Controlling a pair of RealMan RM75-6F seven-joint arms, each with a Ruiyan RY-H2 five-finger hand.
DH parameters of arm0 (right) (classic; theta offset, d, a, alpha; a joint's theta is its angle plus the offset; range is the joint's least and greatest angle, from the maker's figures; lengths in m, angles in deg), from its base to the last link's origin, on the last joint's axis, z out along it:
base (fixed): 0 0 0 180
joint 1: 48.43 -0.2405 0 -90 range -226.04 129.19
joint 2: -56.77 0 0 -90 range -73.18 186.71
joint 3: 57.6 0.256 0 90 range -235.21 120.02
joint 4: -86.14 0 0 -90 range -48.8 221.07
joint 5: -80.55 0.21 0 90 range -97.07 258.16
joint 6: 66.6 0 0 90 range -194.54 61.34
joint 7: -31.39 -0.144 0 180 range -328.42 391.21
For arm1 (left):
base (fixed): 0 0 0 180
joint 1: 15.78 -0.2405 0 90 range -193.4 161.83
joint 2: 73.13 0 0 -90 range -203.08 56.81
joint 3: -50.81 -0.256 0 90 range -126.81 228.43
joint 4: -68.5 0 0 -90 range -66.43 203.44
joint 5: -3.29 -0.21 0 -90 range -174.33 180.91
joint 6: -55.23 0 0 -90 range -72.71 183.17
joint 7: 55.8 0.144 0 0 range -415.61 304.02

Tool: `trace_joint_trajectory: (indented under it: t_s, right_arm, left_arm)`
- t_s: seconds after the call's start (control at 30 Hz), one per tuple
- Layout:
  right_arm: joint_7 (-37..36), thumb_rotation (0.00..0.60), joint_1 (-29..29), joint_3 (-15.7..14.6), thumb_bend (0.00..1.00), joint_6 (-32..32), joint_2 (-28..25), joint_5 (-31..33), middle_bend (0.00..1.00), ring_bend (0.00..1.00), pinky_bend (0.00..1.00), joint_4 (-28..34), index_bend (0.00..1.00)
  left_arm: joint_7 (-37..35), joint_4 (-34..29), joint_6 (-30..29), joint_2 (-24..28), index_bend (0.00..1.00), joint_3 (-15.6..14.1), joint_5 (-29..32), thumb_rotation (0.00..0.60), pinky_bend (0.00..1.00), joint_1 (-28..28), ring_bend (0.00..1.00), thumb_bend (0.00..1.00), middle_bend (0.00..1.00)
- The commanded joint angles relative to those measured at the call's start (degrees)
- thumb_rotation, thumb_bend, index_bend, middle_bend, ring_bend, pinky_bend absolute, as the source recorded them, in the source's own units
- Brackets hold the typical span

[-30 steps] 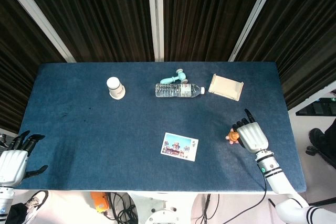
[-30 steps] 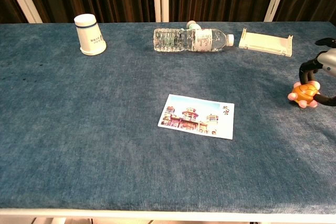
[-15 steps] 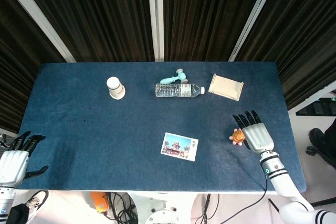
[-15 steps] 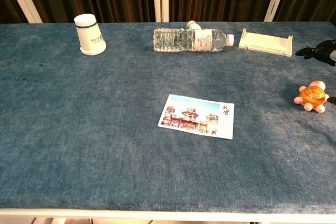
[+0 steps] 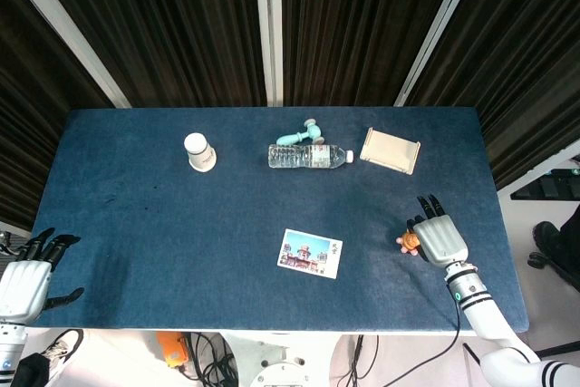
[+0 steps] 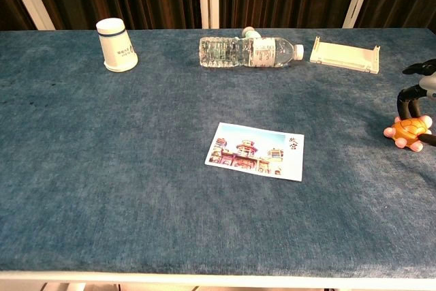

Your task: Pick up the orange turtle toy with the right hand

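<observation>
The orange turtle toy (image 5: 409,242) (image 6: 407,129) with pink feet sits low at the table's right side, near the front. My right hand (image 5: 439,237) (image 6: 417,110) is over it from the right. In the chest view a black finger arches down onto its left side and the thumb presses in from the lower right, so the hand pinches the turtle. Other fingers point away from me. My left hand (image 5: 27,278) hangs off the table's front left corner, fingers apart and holding nothing.
A postcard (image 5: 310,253) (image 6: 255,150) lies left of the turtle. At the back are a paper cup (image 5: 199,151) (image 6: 117,46), a lying water bottle (image 5: 308,156) (image 6: 248,52), a teal toy (image 5: 299,136) and a beige tray (image 5: 391,149) (image 6: 344,54).
The right hand let go of the turtle half a second ago with fingers spread, and now its finger and thumb have closed around it again. The turtle shifted slightly right. The left hand stayed put.
</observation>
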Motion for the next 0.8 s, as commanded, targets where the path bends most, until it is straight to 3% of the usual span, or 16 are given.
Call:
trace_joint_trajectory:
  t_s: [0.03, 0.1, 0.17, 0.5, 0.57, 0.7, 0.77, 0.8]
  right_arm:
    - [-0.1, 0.600, 0.1, 0.2, 0.31, -1.2, 0.7, -0.3, 0.67, 0.18, 0.00, -0.6, 0.75]
    - [-0.7, 0.600, 0.3, 0.4, 0.35, -2.3, 1.5, -0.7, 0.79, 0.27, 0.00, -1.6, 0.90]
    - [-1.6, 0.600, 0.5, 0.4, 0.39, -3.1, 2.1, -1.2, 0.86, 0.32, 0.00, -2.6, 0.98]
    - [-7.7, 0.600, 1.2, 1.8, 0.39, -8.1, 5.1, -3.9, 0.90, 0.34, 0.00, -6.0, 0.99]
    - [-8.3, 0.600, 0.9, 1.2, 0.31, -7.8, 5.4, -4.9, 0.81, 0.30, 0.00, -7.5, 0.88]
    - [-5.5, 0.600, -0.1, 0.6, 0.09, -2.4, 3.4, -2.0, 0.28, 0.03, 0.00, -5.4, 0.24]
    - [-4.9, 0.600, -0.3, 0.8, 0.06, -1.2, 2.5, -0.8, 0.13, 0.00, 0.00, -3.9, 0.06]
    - [-4.9, 0.600, -0.3, 0.9, 0.05, -1.2, 2.3, -0.7, 0.10, 0.00, 0.00, -3.5, 0.03]
  left_arm:
    - [-0.1, 0.0, -0.1, 0.0, 0.21, 0.1, 0.0, 0.600, 0.15, 0.0, 0.05, 0.03, 0.18]
    - [-0.2, 0.1, -0.1, 0.1, 0.21, 0.1, 0.0, 0.600, 0.15, 0.0, 0.05, 0.03, 0.18]
    - [-0.3, 0.1, -0.2, 0.1, 0.21, 0.1, 0.0, 0.600, 0.15, 0.0, 0.05, 0.03, 0.18]
    - [0.1, -0.2, -0.4, 0.1, 0.21, 0.0, -0.2, 0.600, 0.15, -0.1, 0.05, 0.03, 0.18]
    - [0.1, -0.2, -0.4, 0.1, 0.21, 0.0, -0.2, 0.600, 0.15, -0.1, 0.05, 0.03, 0.18]
    - [0.1, -0.3, -0.4, 0.2, 0.21, 0.0, -0.2, 0.600, 0.15, -0.1, 0.05, 0.03, 0.18]
    - [0.1, -0.2, -0.3, 0.2, 0.21, 0.0, -0.1, 0.600, 0.15, -0.1, 0.05, 0.03, 0.18]
    - [0.0, -0.2, -0.3, 0.2, 0.21, 0.0, -0.1, 0.600, 0.15, 0.0, 0.05, 0.03, 0.18]
